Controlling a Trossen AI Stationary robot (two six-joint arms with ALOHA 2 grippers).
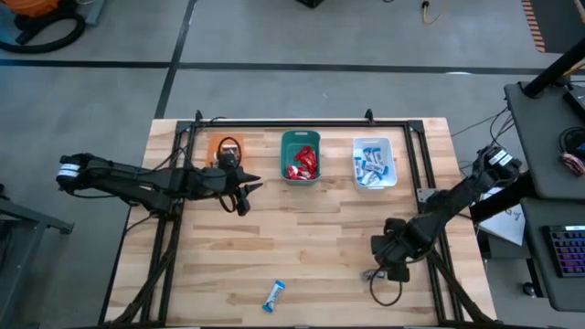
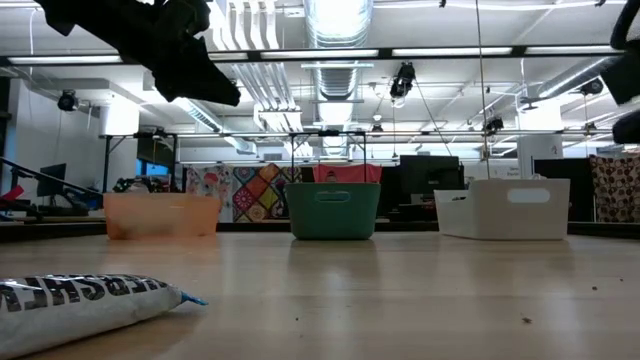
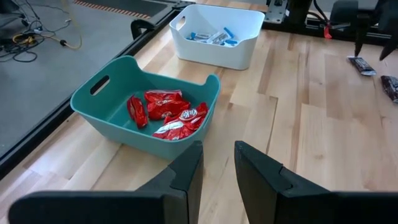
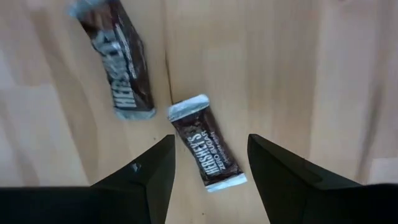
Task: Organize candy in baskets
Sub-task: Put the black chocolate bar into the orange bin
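Right end effector: released, jaws spread and poised directly over a dark-wrapped candy bar lying flat on the tabletop; nothing gripped. Left end effector: empty, fingers standing slightly apart, hovering just short of the teal basket and beside the orange basket.

Items, largest first:

1. Tabletop, pale wood planks, beneath both end effectors.
2. White basket, well beyond the right end effector, holding blue-and-white bars.
3. Teal basket, directly ahead of the left end effector, holding red bars.
4. Orange basket, contents not discernible.
5. Second dark bar, just past the right end effector's fingertips, near the first but apart from it.
6. Blue-and-white bar, loose, well to the side of the right end effector.

Handling note, as judgement: step in hand was the pickup of the dark bar between the spread jaws. It lay aslant to them, so turning the wrist to close across its narrow width, at mid-length, would have served best. Descent should have stopped at the wood, clear of the neighbouring bar. Likely destination: the orange basket.
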